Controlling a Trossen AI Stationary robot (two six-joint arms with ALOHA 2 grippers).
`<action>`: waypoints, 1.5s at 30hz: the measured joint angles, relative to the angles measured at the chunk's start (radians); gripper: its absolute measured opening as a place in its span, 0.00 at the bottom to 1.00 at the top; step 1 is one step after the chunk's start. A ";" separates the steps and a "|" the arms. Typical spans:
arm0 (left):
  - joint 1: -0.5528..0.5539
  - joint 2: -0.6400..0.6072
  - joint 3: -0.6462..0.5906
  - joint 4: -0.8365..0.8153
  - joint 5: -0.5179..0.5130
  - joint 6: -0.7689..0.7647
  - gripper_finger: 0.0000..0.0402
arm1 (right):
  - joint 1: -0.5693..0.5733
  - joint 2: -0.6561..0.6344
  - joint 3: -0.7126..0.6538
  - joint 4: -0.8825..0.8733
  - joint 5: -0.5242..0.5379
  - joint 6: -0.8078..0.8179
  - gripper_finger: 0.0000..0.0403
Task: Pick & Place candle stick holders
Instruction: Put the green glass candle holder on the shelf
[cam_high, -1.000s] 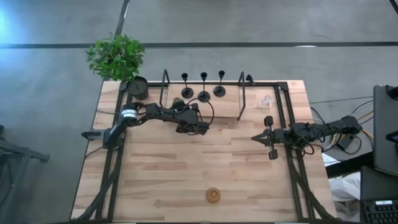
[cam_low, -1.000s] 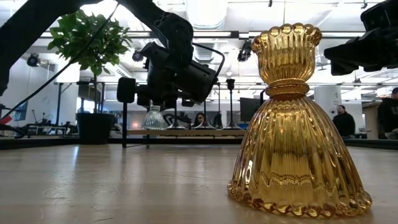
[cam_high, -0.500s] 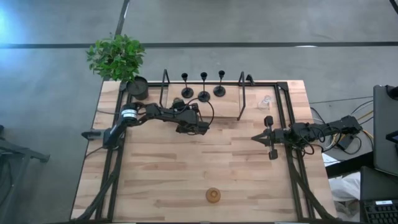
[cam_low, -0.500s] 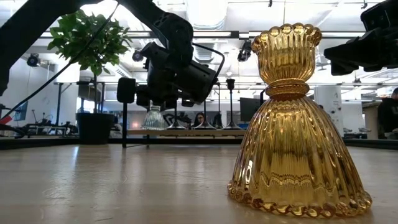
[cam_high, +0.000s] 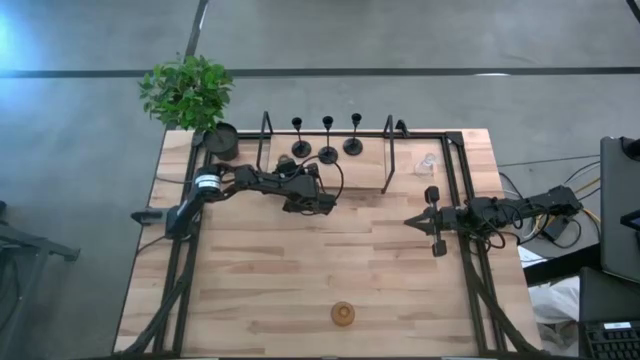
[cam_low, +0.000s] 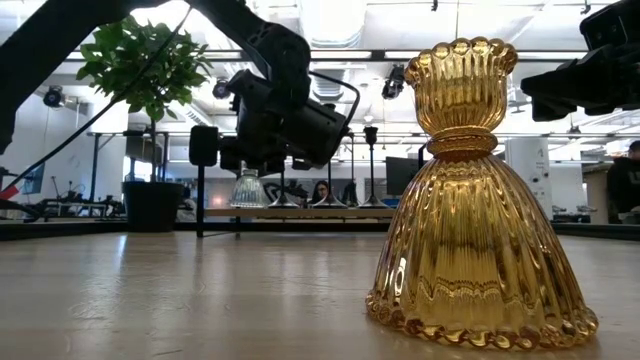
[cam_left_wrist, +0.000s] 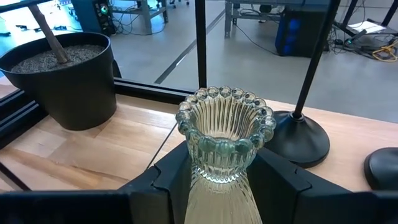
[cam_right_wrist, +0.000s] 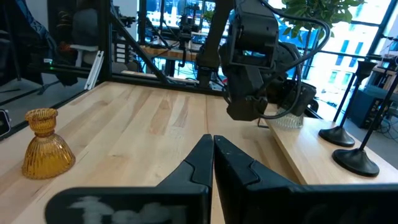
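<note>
- The left gripper hangs low over the far left of the desk, its fingers set on either side of the grey-green glass holder; whether they press it or merely flank it cannot be told.
- The grey-green holder stands upright between those fingers, its long axis vertical and its beaded rim up, on the left end of the raised shelf at the far edge.
- Three black stemmed holders stand in a row on that shelf, with the black plant pot off to their left.
- The right gripper waits above the right side of the desk, its fingers closed together, tips pointing left.
- The amber glass holder stands alone near the front edge, well apart from both arms; the right arm looks the nearer.
- A clear glass holder sits at the far right of the desk.
</note>
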 joint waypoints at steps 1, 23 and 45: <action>0.002 0.000 -0.001 0.000 -0.004 -0.001 0.37 | 0.000 0.000 0.000 0.000 0.000 0.000 0.02; 0.011 -0.001 -0.004 0.010 -0.031 -0.010 0.55 | 0.000 0.000 0.000 0.000 0.000 0.000 0.02; 0.011 -0.002 0.042 0.009 -0.033 0.161 0.58 | 0.000 0.000 0.000 0.000 0.000 0.000 0.02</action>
